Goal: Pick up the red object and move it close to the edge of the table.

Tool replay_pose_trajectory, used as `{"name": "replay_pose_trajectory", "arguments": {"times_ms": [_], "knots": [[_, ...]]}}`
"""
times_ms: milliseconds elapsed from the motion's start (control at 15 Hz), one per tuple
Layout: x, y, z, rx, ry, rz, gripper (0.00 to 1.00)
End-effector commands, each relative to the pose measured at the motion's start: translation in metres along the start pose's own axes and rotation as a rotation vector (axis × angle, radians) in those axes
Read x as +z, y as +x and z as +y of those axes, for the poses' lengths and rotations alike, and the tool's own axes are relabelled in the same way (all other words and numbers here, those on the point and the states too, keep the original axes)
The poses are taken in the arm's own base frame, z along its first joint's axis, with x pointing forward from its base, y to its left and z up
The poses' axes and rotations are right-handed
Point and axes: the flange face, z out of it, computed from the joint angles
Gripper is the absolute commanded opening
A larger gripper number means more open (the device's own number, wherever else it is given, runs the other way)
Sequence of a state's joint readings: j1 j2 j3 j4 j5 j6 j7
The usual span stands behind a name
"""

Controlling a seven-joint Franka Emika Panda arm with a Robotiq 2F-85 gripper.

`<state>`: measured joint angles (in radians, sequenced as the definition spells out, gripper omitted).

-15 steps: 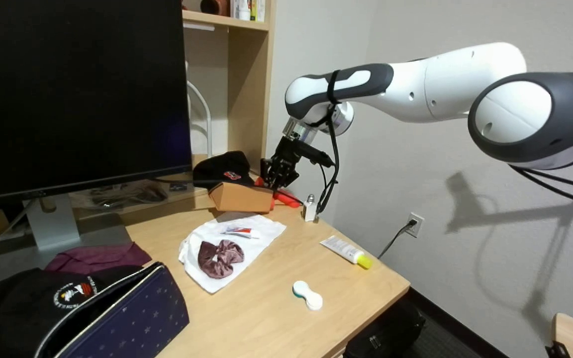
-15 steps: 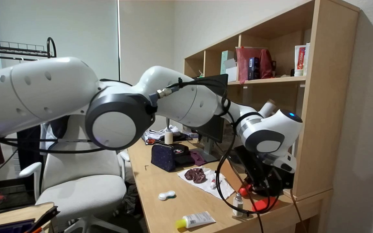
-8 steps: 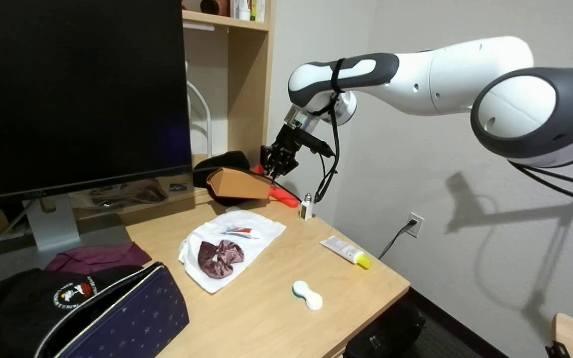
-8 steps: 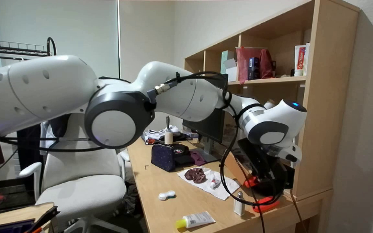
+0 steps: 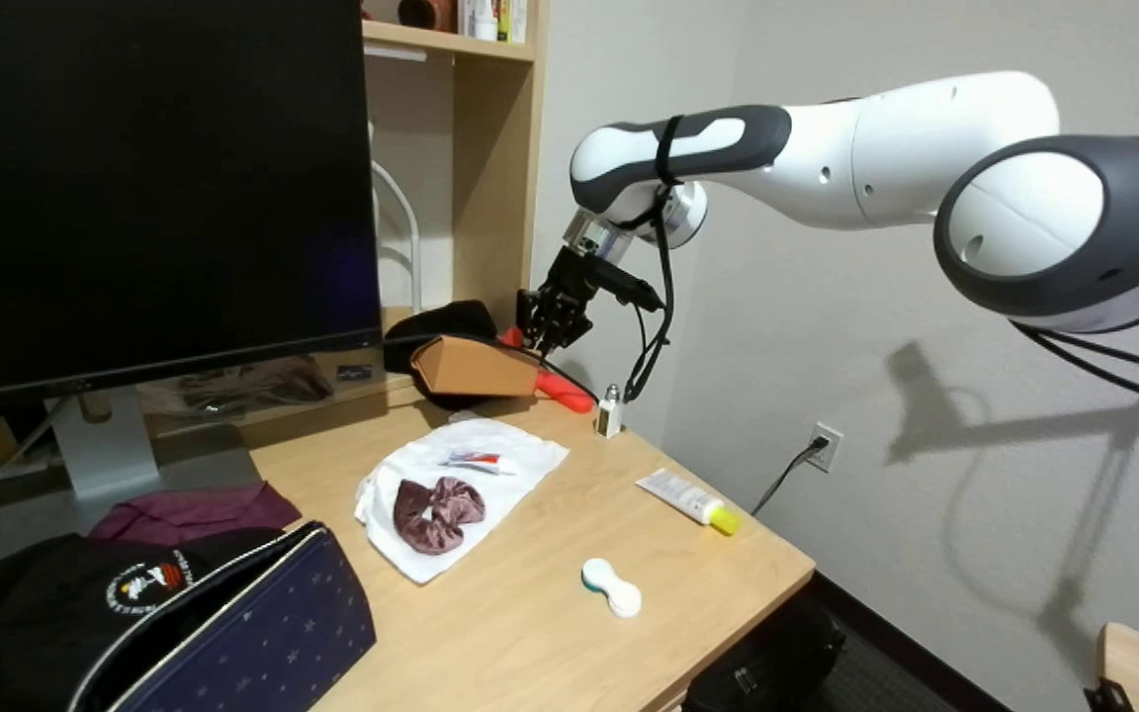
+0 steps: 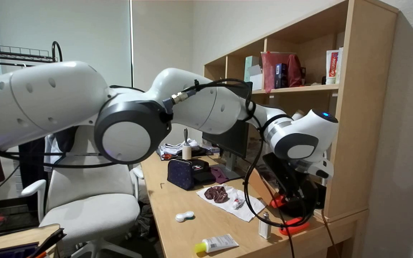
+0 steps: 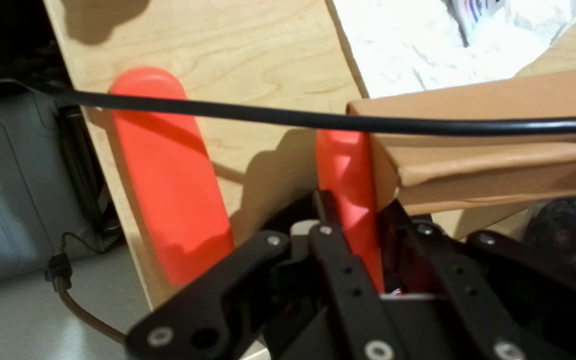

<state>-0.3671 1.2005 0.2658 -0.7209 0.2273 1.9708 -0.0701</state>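
1. Grasp: it looks done. In the wrist view the black two-fingered gripper [image 7: 361, 204] is drawn in narrow, with one finger against each face of a slim bright red plastic-looking bar [image 7: 354, 197] seen edge-on. I judge that bar to be held; its lower end is hidden.
2. Lift: I cannot tell whether the held bar clears the light-brown wooden table [image 7: 263, 60]. Its upper part sits right beside the end of a tan leather-like folded case [image 7: 493, 152], apparently touching.
3. Second piece: a flat bright red bar with a rounded end [image 7: 175, 190] lies on the table, just beside its edge. Whether the two red pieces join behind the gripper is hidden.
4. Left to do: if the held bar is the target, carrying it outward, setting it down and letting go all remain, since it is farther from the edge than the flat one. If the flat bar is meant, its place already suits the task.
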Motion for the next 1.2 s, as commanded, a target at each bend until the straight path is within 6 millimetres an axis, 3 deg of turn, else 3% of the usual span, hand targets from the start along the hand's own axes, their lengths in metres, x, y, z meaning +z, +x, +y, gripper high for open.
{"name": "replay_pose_trajectory", "arguments": {"times_ms": [0,333,800,867,933,1133], "knots": [[0.014,-0.003,-0.007,0.001,-0.043,-0.028,0.12],[0.055,-0.016,-0.007,0.024,-0.097,-0.101,0.12],[0.053,-0.015,-0.009,0.062,-0.109,-0.097,0.13],[0.053,-0.015,-0.009,0.061,-0.106,-0.098,0.43],[0.053,-0.015,-0.009,0.06,-0.106,-0.097,0.23],[0.054,-0.016,-0.009,0.056,-0.101,-0.107,0.37]]}}
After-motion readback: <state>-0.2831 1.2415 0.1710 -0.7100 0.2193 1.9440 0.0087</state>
